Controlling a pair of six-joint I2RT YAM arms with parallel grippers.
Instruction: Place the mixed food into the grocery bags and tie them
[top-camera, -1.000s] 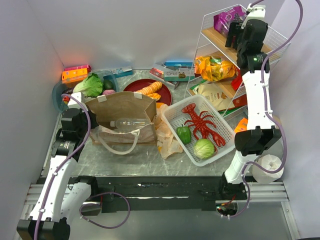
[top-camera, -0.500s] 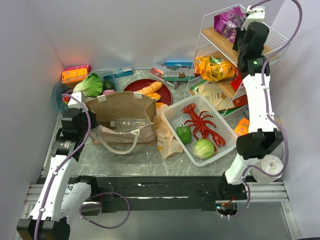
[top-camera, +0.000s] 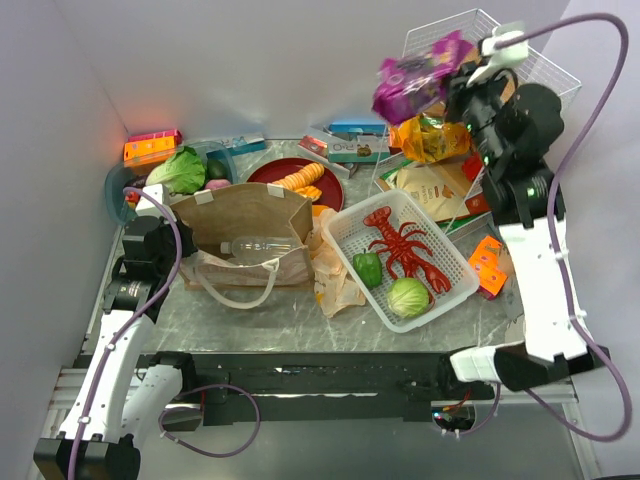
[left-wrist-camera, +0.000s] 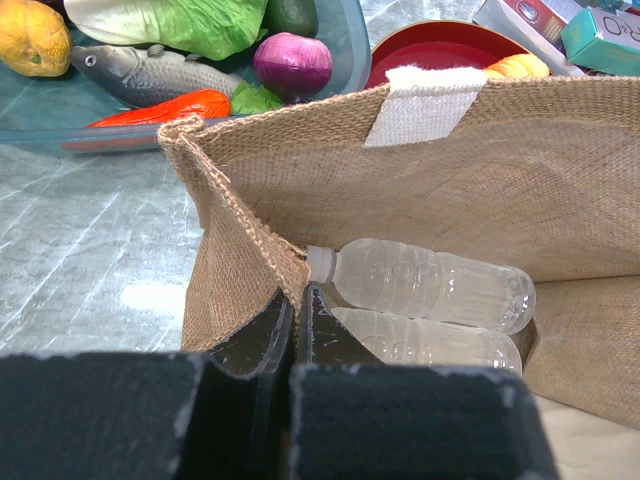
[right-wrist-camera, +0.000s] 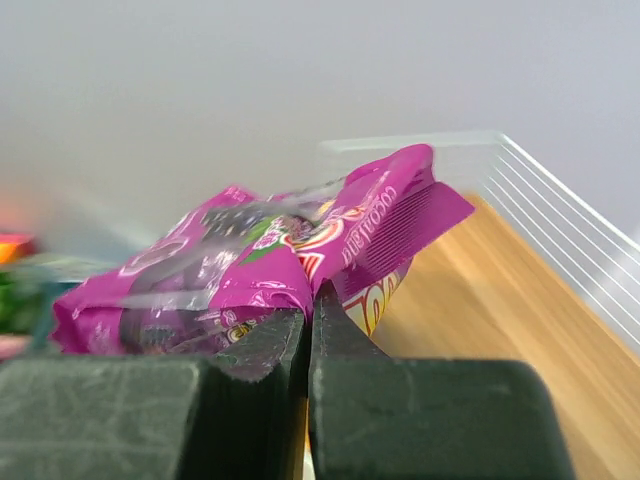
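Right gripper (right-wrist-camera: 305, 300): both fingers pressed together on the lower edge of the purple snack packet (right-wrist-camera: 250, 265), no gap showing. In the top view we see the packet (top-camera: 415, 82) held high in the air, just left of the wire rack (top-camera: 545, 70) and clear of its shelves. The packet hangs tilted, with its far end lower.

Left gripper (left-wrist-camera: 295, 300): fingers clamped on the rim of the brown bag (left-wrist-camera: 480, 170), at a corner seam, with the fabric pinched between them. The bag (top-camera: 245, 212) sits on the table left of centre, its mouth open toward the top camera. Its beige loop handle (top-camera: 235, 292) lies on the near side.

Inside the bag we count 2 clear bottles (left-wrist-camera: 430, 285) lying on their sides, one against the other.

The tan plastic bag (top-camera: 335, 275) lies crumpled between the brown bag and the white basket (top-camera: 340, 232), touching both.

The basket holds 3 items: a red lobster (top-camera: 400, 245), a green pepper (top-camera: 368, 268) and a cabbage (top-camera: 408, 297).

An orange snack packet (top-camera: 430, 135) rests on a rack shelf. The lettuce (top-camera: 180, 170) lies in a tray at far left, behind the brown bag.
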